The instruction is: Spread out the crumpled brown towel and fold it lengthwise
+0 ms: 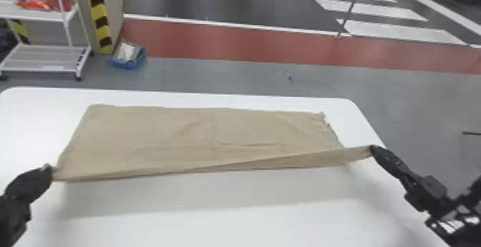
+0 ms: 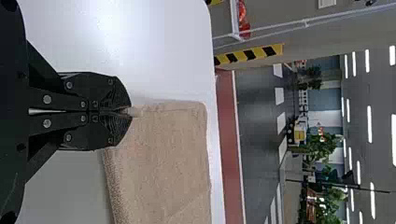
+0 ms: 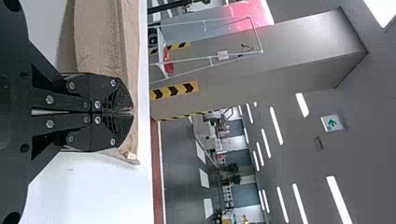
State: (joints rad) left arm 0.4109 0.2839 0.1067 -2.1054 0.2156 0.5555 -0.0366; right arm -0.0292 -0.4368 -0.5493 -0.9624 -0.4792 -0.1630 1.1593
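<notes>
Black fingers of the left gripper (image 1: 50,170) pinch the brown towel (image 1: 193,135) by its near left corner; those of the right gripper (image 1: 373,148) pinch its near right corner beside the tabletop's (image 1: 214,224) right edge. Outward, it stretches toward the far edge. Spreading looks nearly done; whether it is folded lengthwise cannot be told. Laying down and release remain.

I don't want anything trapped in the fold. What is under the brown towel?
The white table shows along the edges of the brown towel. Whatever lies beneath the cloth's middle is covered, so I cannot tell.
</notes>
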